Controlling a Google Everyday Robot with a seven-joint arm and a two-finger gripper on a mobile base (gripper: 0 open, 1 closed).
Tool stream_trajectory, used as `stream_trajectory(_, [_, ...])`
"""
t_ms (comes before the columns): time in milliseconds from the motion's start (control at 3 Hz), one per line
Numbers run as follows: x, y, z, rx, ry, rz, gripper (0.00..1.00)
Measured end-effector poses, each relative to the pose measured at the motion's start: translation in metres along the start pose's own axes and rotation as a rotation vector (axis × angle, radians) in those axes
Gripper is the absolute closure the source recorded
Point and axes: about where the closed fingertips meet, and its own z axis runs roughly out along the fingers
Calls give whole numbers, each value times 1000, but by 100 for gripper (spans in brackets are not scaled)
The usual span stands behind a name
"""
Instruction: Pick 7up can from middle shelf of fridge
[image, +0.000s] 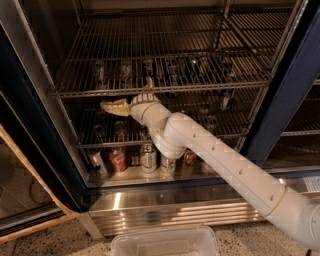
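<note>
The fridge (292, 90) stands open, with a dark blue frame and chrome wire racks. The middle shelf (165, 89) holds a row of dim cans. A pale silvery one at the left (125, 70) may be the 7up can; I cannot tell for sure. My gripper (131, 95) is at this shelf's front rail, left of centre, just in front of and below that can. It is open and empty, with one finger (112, 106) pointing left and the other (149, 81) pointing up across the rail. The white arm reaches in from the lower right.
A lower rack (225, 135) holds more cans. On the fridge floor stand a silver can (95, 161), a red can (118, 159), two pale cans (148, 157) and a bronze-orange can (189, 157). A ribbed steel base panel (175, 210) and a clear plastic bin (165, 242) lie below.
</note>
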Motion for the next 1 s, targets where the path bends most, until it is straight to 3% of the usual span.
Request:
stream_trajectory(333, [17,2,37,-8,59,27,0])
stream_trajectory(1000, [28,-8,57,9,75,60,0])
